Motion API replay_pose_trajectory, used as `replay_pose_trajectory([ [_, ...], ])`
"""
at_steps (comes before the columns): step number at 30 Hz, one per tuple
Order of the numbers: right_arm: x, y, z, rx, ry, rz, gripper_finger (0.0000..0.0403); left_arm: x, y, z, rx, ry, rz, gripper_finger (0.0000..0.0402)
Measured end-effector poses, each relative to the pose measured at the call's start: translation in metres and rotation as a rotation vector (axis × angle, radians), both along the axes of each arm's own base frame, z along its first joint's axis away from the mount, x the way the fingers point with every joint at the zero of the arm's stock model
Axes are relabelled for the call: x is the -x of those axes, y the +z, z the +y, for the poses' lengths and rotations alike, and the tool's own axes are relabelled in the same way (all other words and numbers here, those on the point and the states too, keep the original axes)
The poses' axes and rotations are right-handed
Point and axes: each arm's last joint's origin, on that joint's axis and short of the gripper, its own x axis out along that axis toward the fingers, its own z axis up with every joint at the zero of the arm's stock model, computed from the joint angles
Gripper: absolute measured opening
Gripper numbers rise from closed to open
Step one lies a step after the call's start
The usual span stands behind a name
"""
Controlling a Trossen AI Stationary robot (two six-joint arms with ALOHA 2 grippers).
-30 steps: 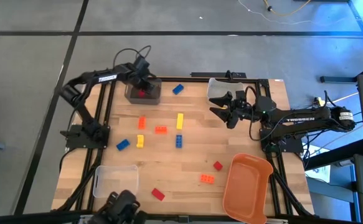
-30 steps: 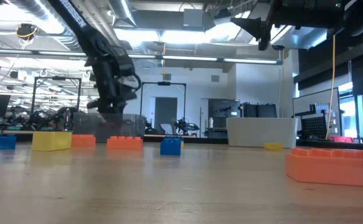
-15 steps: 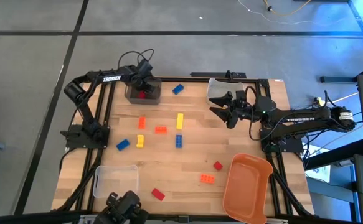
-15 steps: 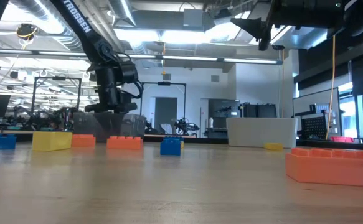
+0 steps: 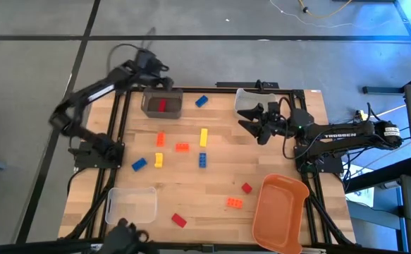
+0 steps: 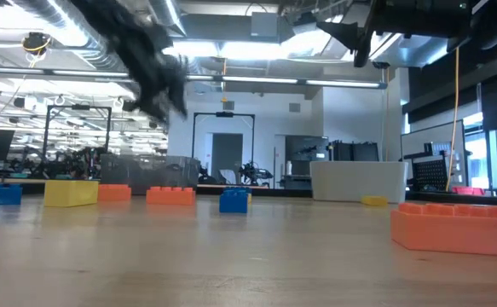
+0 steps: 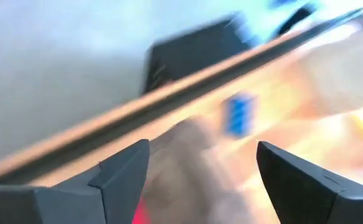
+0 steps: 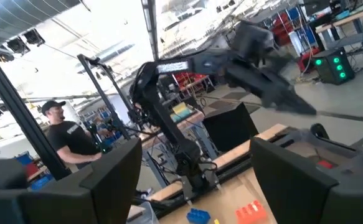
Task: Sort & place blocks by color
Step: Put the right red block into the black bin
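Several small studded blocks lie flat on the wooden table: blue [image 5: 201, 101], yellow [image 5: 204, 135], orange [image 5: 182, 147], blue [image 5: 202, 160], red [image 5: 247, 188] and others. One red block [image 5: 161, 106] lies inside the dark bin [image 5: 149, 107]. My left gripper [image 5: 152, 63] is open and empty, raised above the dark bin's far edge; it is blurred in the low view [image 6: 158, 77]. The left wrist view shows its fingers apart [image 7: 203, 168] over the dark bin. My right gripper [image 5: 251, 121] is open and empty, held above the table beside the clear bin [image 5: 244, 99].
An orange bin [image 5: 279, 212] sits at the table's near right corner, and a clear bin [image 5: 131, 204] at the near left. Bare wood lies between the scattered blocks. A person [image 8: 63, 134] stands in the room beyond the table.
My left gripper has risen quickly from just above the dark bin. The red block stays lying in the dark bin. My right arm has kept still.
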Motion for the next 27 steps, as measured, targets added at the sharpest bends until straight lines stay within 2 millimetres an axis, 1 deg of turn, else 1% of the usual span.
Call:
replay_pose_trajectory([
  [3, 0.0, 0.001, 0.0, 0.002, 0.0, -0.006, 0.0298, 0.006, 0.044, -0.035, -0.133, -0.101, -0.148, 0.0283],
  [5, 0.0, 0.001, 0.0, 0.002, -0.001, -0.006, 0.0298, 0.009, 0.066, -0.062, -0.211, -0.177, -0.217, 0.0283],
  [8, 0.0, 0.001, 0.0, 0.004, -0.002, -0.006, 0.0298, 0.012, 0.09, -0.104, -0.313, -0.298, -0.298, 0.0283],
  [10, 0.0, 0.001, 0.0, 0.005, -0.002, -0.007, 0.0298, 0.012, 0.095, -0.128, -0.381, -0.352, -0.369, 0.0283],
  [13, 0.0, 0.001, 0.0, 0.006, -0.002, -0.007, 0.0298, 0.009, 0.086, -0.157, -0.438, -0.397, -0.506, 0.0283],
  [16, 0.0, 0.001, 0.0, 0.006, -0.002, -0.007, 0.0298, 0.006, 0.064, -0.179, -0.469, -0.414, -0.64, 0.0283],
  [18, 0.0, 0.001, 0.0, 0.007, 0.0, -0.007, 0.0298, 0.003, 0.047, -0.19, -0.481, -0.434, -0.7, 0.0283],
  [20, 0.0, 0.001, 0.0, 0.008, 0.0, -0.007, 0.0298, 0.0, 0.03, -0.197, -0.476, -0.457, -0.724, 0.0283],
  [21, 0.0, 0.001, 0.0, 0.009, 0.0, -0.006, 0.0298, -0.001, 0.025, -0.199, -0.476, -0.462, -0.739, 0.0283],
  [23, 0.0, 0.001, 0.0, 0.01, -0.001, -0.006, 0.0298, 0.0, 0.023, -0.202, -0.484, -0.459, -0.768, 0.0283],
  [27, 0.0, 0.001, 0.0, 0.007, 0.0, -0.007, 0.0298, 0.0, 0.023, -0.202, -0.486, -0.454, -0.768, 0.0283],
])
